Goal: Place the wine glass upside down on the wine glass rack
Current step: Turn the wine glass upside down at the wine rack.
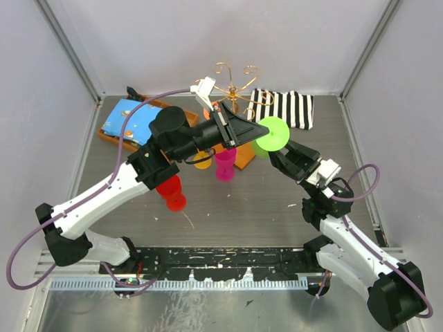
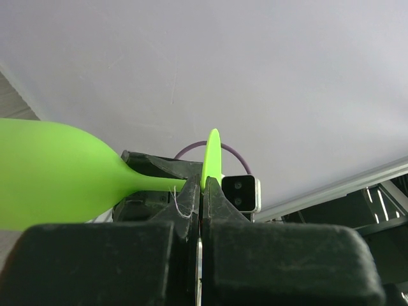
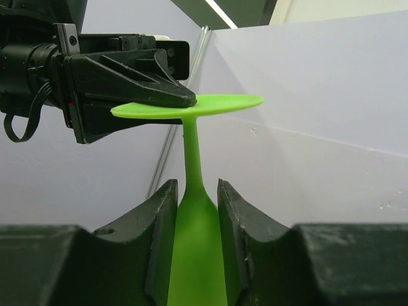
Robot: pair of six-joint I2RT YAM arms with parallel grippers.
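- Right gripper (image 3: 196,189) first: its fingers (image 3: 167,217) are closed in on the wine glass (image 3: 191,150), one on each side where the stem swells into the bowl. Both look to be touching it.
- The glass hangs in mid-air, foot up and bowl down, above the table (image 1: 277,207) and just right of the rack's base.
- Up top, the left gripper (image 2: 201,186) has its fingers clamped together on the edge of the green foot (image 1: 271,133).
- So two arms are on one glass, and that's the danger. If either arm moves before the other lets go, the thin stem takes the twist, and the glass could flex, slip or pop free.
- The other risk: if the left lets go before the right's hold is firm, the smooth, tapering bowl could slide down through those fingers.
- Below and nearer, a red glass (image 1: 172,192) stands on the table, well clear of the handover.
- A magenta glass (image 1: 225,168) and an orange glass (image 1: 202,161) sit under the left arm. A dropped glass or a low swing could topple them.
- The wine glass rack (image 1: 234,88) stands beyond, its wooden base (image 1: 243,160) partly under the left gripper. That gripper lies across the approach and looks in the way.
- The rack's scroll arms are thin wire, so a clumsy nudge could tip it.
- Farthest back are a striped cloth (image 1: 285,107) on the right and a wooden tray (image 1: 111,138) with blue cloth on the left.
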